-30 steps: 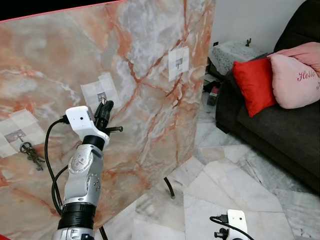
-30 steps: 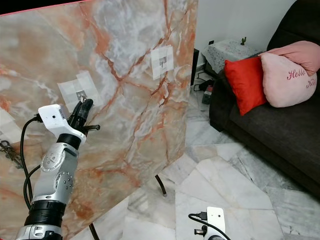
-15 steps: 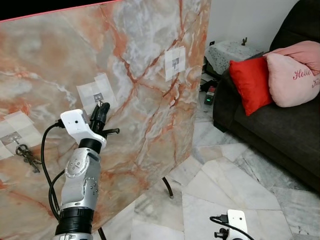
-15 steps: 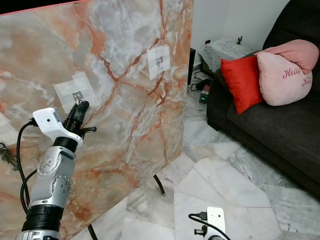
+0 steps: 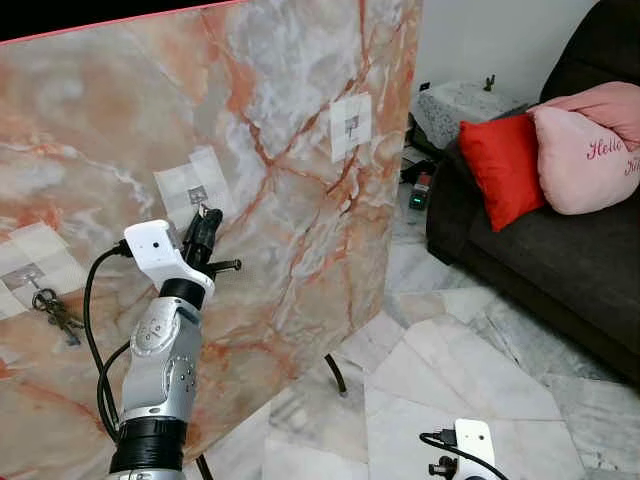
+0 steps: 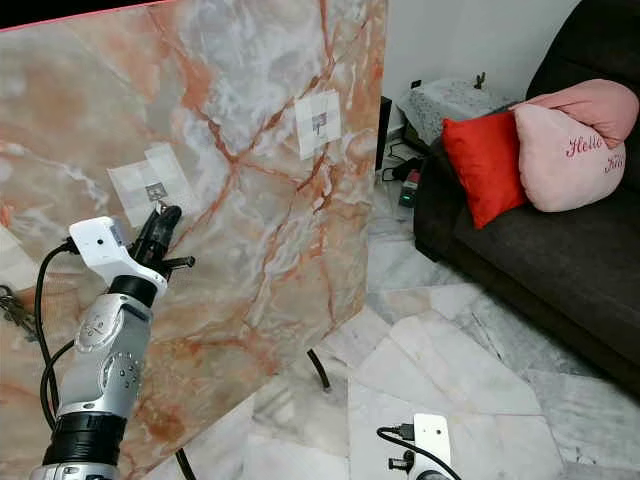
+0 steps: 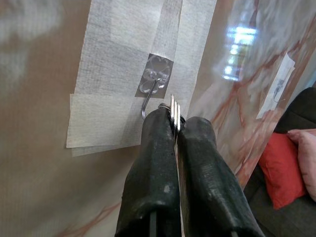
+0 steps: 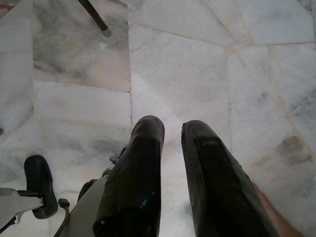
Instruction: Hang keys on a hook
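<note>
1. Left gripper [image 7: 174,129]: raised against the marble-patterned board [image 5: 300,130], black fingers [image 7: 155,168] pinched together on the thin metal keys [image 7: 174,111], whose ring edge stands out between the fingertips.
2. Keys: held edge-on at the fingertips, just beside the curved wire of the middle hook [image 7: 150,94]; ring near the hook's bend, whether touching it cannot be told.
3. Middle hook: small silver plate taped to the board under white tape strips [image 7: 118,74]; seen from the head just above the fingertips [image 5: 198,195].
4. Second bunch of keys [image 5: 55,308]: hanging from the lower-left taped hook [image 5: 25,272], well apart from the left gripper.
5. Third hook [image 5: 350,124]: taped high on the board's right part, nothing hanging on it.
6. Right gripper [image 8: 170,131]: hanging low over the pale marble floor [image 8: 197,59], fingers slightly parted, holding nothing.
7. Surroundings: dark sofa [image 5: 540,250] to the right, carrying a red cushion [image 5: 500,170] and a pink cushion [image 5: 590,160] side by side.
</note>
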`<state>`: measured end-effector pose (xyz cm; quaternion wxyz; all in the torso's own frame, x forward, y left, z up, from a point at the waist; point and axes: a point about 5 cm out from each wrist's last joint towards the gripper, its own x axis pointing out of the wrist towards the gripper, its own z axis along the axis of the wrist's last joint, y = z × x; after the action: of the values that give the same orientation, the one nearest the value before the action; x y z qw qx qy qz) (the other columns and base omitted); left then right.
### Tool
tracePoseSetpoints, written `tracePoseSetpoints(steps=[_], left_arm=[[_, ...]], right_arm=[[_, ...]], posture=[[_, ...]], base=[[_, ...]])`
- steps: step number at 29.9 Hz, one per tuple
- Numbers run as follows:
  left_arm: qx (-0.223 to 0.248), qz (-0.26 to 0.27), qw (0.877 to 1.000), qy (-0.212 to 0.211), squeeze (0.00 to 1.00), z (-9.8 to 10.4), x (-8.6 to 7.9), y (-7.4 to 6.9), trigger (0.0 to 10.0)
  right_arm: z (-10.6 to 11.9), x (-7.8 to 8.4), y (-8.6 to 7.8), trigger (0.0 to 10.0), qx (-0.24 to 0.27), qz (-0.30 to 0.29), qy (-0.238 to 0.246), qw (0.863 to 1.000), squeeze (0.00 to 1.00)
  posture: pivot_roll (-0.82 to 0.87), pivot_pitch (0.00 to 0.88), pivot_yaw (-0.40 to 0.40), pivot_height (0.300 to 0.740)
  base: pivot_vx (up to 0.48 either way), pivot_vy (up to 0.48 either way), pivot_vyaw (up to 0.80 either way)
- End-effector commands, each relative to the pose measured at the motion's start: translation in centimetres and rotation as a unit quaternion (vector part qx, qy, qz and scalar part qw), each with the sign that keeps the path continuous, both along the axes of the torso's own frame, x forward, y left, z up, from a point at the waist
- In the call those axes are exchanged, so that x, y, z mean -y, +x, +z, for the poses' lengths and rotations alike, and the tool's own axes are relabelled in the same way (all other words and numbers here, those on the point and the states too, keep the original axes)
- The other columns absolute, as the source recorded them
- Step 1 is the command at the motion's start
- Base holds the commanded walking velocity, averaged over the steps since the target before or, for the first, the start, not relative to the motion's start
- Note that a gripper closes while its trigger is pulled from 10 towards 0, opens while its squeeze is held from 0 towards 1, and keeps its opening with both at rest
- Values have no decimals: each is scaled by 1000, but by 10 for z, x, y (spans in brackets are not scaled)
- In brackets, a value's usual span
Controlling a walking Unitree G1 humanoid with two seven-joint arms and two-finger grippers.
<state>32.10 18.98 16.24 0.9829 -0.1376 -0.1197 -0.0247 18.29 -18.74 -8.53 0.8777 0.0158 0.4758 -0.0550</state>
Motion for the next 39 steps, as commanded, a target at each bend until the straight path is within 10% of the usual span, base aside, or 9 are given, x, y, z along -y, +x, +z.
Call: tracePoseSetpoints(steps=[1, 30, 31, 39], left_arm=[[-68, 5, 998, -1, 0, -27, -3, -4, 10000], [-83, -6, 996, 34, 0, -32, -1, -6, 10000], [-82, -9, 996, 34, 1000, -32, 0, -6, 10000], [-70, -24, 997, 30, 1000, -28, 6, -6, 10000]], right_arm=[[1, 1, 2, 10000, 4, -3, 1, 1000, 0], [1, 2, 2, 10000, 3, -2, 0, 1000, 0], [1, 2, 2, 10000, 3, -3, 1, 1000, 0], [1, 2, 2, 10000, 4, -4, 1, 1000, 0]], posture=[[-44, 0, -37, 740], [-44, 0, -38, 740], [-44, 0, -37, 740], [-44, 0, -37, 740]], base=[[0, 0, 0], [0, 0, 0], [0, 0, 0], [0, 0, 0]])
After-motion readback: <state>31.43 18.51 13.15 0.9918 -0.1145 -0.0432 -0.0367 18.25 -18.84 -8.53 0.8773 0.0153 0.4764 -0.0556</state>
